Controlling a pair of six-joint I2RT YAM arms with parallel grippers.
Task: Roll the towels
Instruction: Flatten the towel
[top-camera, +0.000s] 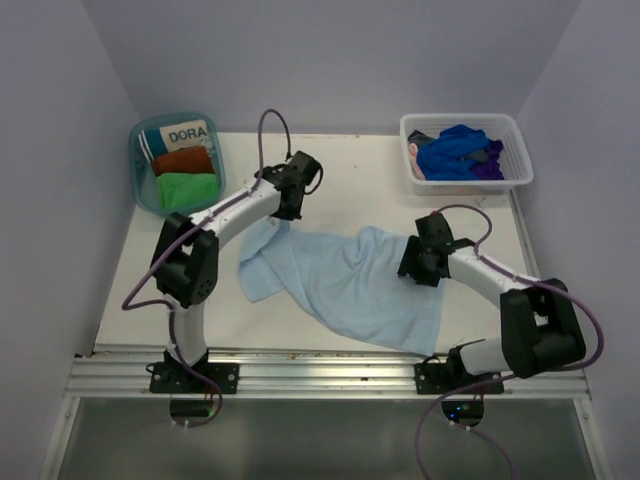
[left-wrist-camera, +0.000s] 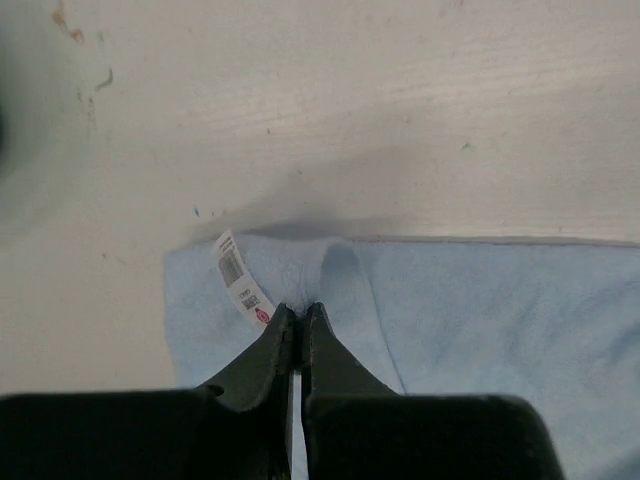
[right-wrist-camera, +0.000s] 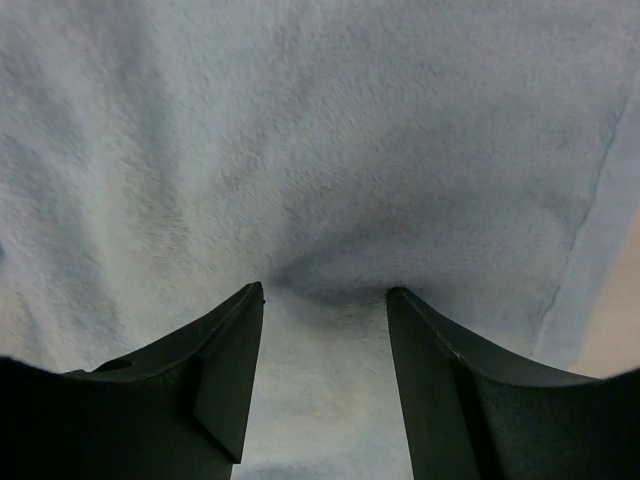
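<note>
A light blue towel (top-camera: 350, 285) lies spread and rumpled on the table between the arms. My left gripper (top-camera: 283, 215) is at its far left corner; in the left wrist view it (left-wrist-camera: 299, 312) is shut on a pinch of the light blue towel (left-wrist-camera: 480, 320) beside a white barcode tag (left-wrist-camera: 243, 279). My right gripper (top-camera: 412, 268) is at the towel's right side; in the right wrist view it (right-wrist-camera: 325, 292) is open with its tips pressed down on the towel (right-wrist-camera: 320, 150). A rust-brown towel (top-camera: 186, 160) and a bright green towel (top-camera: 188, 189) sit rolled in the teal bin.
A teal bin (top-camera: 140, 170) at the far left also holds the white "DORA" item (top-camera: 185, 134). A white basket (top-camera: 517, 158) at the far right holds a dark blue towel (top-camera: 452, 150), a purple towel (top-camera: 490, 168) and other cloth. White walls close in on both sides.
</note>
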